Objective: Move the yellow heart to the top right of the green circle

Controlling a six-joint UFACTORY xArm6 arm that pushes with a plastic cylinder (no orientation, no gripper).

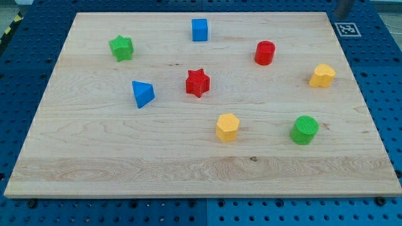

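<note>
My tip seen at the top right; one yellow heart (322, 75), one green circle (304, 129)

A: Is my tip visible?
B: Yes. A blurred grey shape (343, 7) shows at the view's top right corner, cut off by the top edge. It belongs to the rod, so the tip is above and to the right of the blocks in the view.
A: Is the wooden board (113, 157) fully shown?
B: Nearly. Its lower right corner meets the view's right edge.
A: What else is cut off?
B: The blue pegboard (19, 69) runs out of every edge. A yellow-black striped strip (9, 26) at the top left is partly shown. The marker tag (346, 28) pattern is too small to read.
</note>
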